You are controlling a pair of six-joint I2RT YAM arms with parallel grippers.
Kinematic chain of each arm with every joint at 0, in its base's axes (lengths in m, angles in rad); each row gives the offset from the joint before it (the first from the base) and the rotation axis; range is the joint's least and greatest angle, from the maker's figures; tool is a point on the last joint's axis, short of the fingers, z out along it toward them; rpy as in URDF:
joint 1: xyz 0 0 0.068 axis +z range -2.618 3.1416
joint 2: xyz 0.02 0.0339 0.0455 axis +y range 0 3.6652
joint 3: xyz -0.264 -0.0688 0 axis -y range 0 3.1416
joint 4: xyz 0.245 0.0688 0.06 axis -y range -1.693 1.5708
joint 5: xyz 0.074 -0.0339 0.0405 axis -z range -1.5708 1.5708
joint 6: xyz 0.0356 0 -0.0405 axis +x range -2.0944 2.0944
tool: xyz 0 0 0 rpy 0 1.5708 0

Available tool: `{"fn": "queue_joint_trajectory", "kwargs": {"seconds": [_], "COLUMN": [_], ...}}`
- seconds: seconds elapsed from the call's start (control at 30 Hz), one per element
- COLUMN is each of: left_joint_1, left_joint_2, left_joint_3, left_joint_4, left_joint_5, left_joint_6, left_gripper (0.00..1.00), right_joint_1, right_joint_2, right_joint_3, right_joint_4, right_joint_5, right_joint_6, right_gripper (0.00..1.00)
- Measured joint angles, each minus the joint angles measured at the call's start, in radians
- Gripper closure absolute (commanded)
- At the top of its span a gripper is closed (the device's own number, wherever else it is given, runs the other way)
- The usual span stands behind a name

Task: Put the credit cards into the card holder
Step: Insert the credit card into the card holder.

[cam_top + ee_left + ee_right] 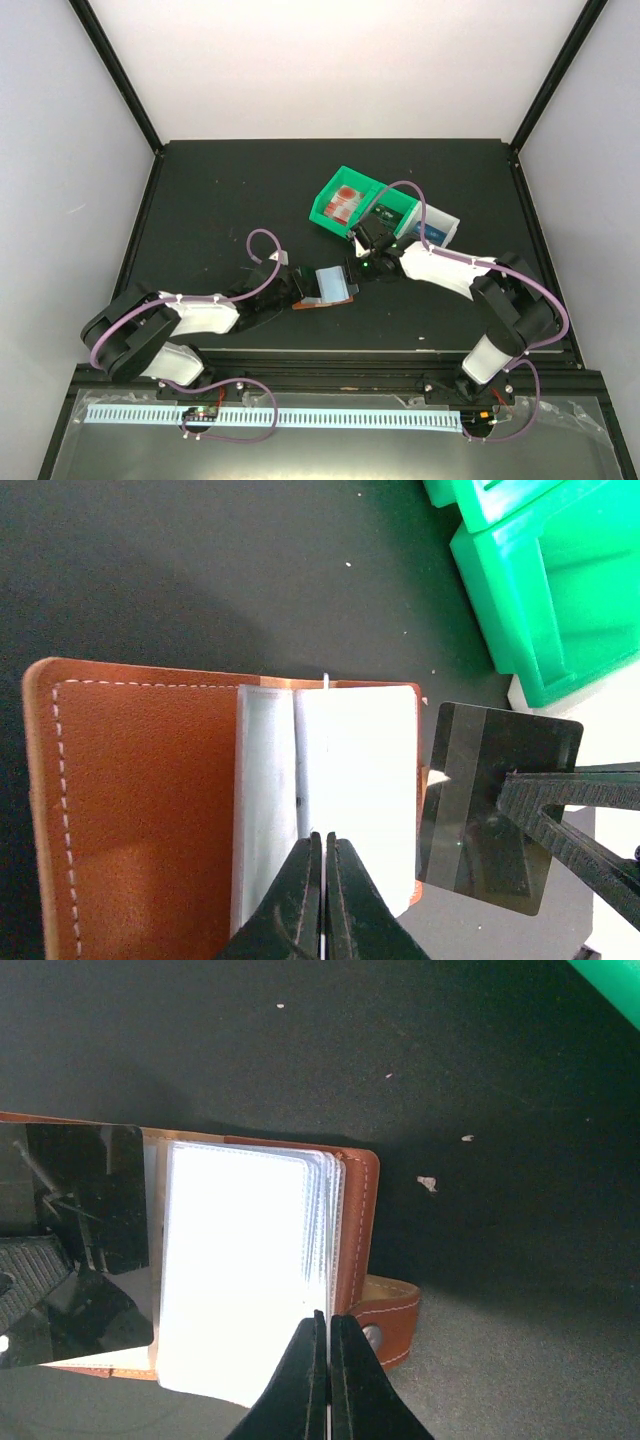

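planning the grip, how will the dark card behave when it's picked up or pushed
The card probably stays stiff: its edges look straight and flat. Its glossy face mirrors things in the right wrist view, so it may slip in a pinch. Being thin, it would likely slide flat on the table rather than tip.

- No legible txt, nos., brand or sign in any view.
- Red card [346,200] in green bin [325,213], far centre-right: pale print on it, too small to read.
- Dark card [495,810], right of card holder [140,800] in left wrist view: 1 pale stripe, no lettering visible.
- Card holder: brown cover plain w/ stitching only. Clear pockets [240,1260] glare white, nothing legible.
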Motion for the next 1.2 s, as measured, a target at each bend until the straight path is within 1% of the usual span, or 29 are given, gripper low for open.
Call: {"fn": "queue_joint_trajectory", "kwargs": {"seconds": [0.3, 0.73, 1.0, 1.2], "left_joint_1": [0.000, 0.000, -0.002, -0.020], "left_joint_2": [0.001, 0.065, 0.085, 0.058], "left_joint_3": [-0.006, -0.010, -0.021, -0.040], "left_joint_4": [0.013, 0.114, 0.122, 0.116], "left_joint_5": [0.000, 0.038, 0.032, 0.001], "left_joint_6": [-0.001, -0.027, -0.106, -0.156], "left_gripper": [0.98, 0.99, 0.98, 0.98], "right_joint_1": [0.000, -0.001, -0.001, -0.001], "right_joint_2": [0.011, 0.019, 0.021, 0.022], "right_joint_3": [0.005, 0.005, 0.005, 0.005], "right_joint_4": [-0.006, 0.003, 0.006, 0.008], "right_joint_5": [0.000, 0.000, 0.000, 0.000], "right_joint_6": [-0.002, -0.001, 0.000, 0.000], "right_gripper": [0.99, 0.99, 0.99, 0.99]}}
